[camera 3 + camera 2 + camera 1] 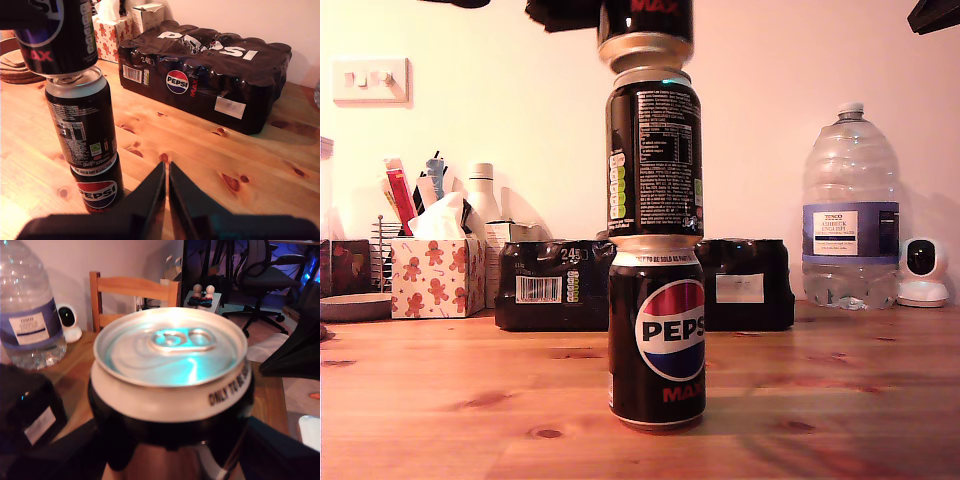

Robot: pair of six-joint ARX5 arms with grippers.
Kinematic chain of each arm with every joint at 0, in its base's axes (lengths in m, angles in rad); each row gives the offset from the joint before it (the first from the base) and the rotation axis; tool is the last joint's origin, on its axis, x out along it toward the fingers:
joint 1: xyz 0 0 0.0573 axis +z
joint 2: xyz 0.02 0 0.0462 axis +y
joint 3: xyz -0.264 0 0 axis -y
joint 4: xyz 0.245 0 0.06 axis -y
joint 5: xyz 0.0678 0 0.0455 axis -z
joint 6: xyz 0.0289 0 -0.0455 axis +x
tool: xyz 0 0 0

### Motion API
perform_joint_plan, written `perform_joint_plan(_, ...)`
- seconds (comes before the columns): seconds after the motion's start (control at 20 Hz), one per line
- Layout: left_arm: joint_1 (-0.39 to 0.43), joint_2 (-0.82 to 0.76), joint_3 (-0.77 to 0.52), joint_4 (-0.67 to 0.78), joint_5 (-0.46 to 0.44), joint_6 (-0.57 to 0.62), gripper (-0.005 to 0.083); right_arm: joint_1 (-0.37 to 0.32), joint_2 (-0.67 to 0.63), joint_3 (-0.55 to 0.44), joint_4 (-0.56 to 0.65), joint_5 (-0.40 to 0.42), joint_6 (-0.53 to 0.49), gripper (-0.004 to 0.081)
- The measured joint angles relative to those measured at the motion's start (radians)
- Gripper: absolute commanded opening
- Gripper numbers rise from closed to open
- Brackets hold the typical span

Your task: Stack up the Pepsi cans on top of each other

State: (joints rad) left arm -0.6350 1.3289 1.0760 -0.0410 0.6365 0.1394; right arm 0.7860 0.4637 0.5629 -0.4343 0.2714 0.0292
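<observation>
A warm-lit wooden table fills the exterior view. At that view's left stand a gingerbread-patterned tissue box and a holder of pens. In the middle, a bottom Pepsi can stands upright with its logo facing the camera, and a middle Pepsi can sits squarely on its rim, nutrition text outward. Above these, a top Pepsi can is held by my first gripper, whose jaws are clamped around the can's body; its base looks to be at or just touching the middle can's rim, tilted slightly, so I cannot tell whether it is fully seated. Behind the stack lies a black shrink-wrapped Pepsi multipack. Toward the exterior view's right stand a tall clear water bottle and a small white camera. My second gripper hovers over bare table near the stack, jaws closed on nothing. Two cans are stacked; settling and releasing the third appears to remain.
</observation>
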Motion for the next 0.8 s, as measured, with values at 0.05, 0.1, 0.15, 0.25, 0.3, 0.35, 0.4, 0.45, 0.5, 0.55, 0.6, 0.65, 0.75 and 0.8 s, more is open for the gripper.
perform_joint_plan(0.05,0.0,0.0,0.0,0.006,0.0,0.001,0.0302,0.0,0.0,0.0,0.0,0.0,0.0,-0.001)
perform_joint_plan(0.1,0.0,0.0,0.0,0.01,0.0,0.001,0.0302,0.0,0.0,0.0,0.0,0.0,0.0,-0.001)
perform_joint_plan(0.15,0.0,0.0,0.0,0.012,0.0,0.002,0.0302,0.0,0.0,0.0,0.0,0.0,0.0,-0.001)
perform_joint_plan(0.25,0.0,0.0,-0.007,0.037,0.0,0.002,0.0302,0.0,0.0,0.0,0.0,0.0,0.0,-0.001)
perform_joint_plan(0.3,0.0,0.0,-0.016,0.057,0.0,0.002,0.0302,0.0,0.0,0.0,0.0,0.0,0.0,-0.001)
perform_joint_plan(0.35,0.0,0.0,-0.025,0.069,0.0,0.002,0.0302,0.0,0.0,0.0,0.0,0.0,-0.001,-0.001)
perform_joint_plan(0.4,0.0,0.0,-0.036,0.076,0.001,0.001,0.0302,0.0,0.0,0.0,0.0,0.0,-0.001,-0.001)
perform_joint_plan(0.45,0.0,0.0,-0.045,0.078,0.001,0.0,0.0302,0.0,0.0,0.0,0.0,0.0,-0.001,-0.001)
perform_joint_plan(0.5,0.0,0.0,-0.05,0.079,0.001,0.0,0.0302,0.0,0.0,0.0,0.0,0.0,-0.001,-0.001)
perform_joint_plan(0.55,0.0,0.001,-0.051,0.079,0.001,0.0,0.0302,0.0,0.0,0.0,0.0,0.0,-0.001,-0.001)
perform_joint_plan(0.6,0.0,0.001,-0.051,0.079,0.001,0.0,0.0302,0.0,0.0,0.0,0.0,0.0,-0.001,-0.001)
perform_joint_plan(0.65,0.0,0.001,-0.051,0.08,0.001,0.0,0.0302,0.0,0.0,0.0,0.0,0.0,-0.001,-0.001)
perform_joint_plan(0.75,0.0,0.001,-0.051,0.08,0.001,0.0,0.0302,0.0,0.0,0.0,0.0,0.0,-0.001,-0.001)
perform_joint_plan(0.8,0.0,0.001,-0.051,0.08,0.001,0.0,0.0302,0.0,0.0,0.0,0.0,0.0,-0.001,-0.001)
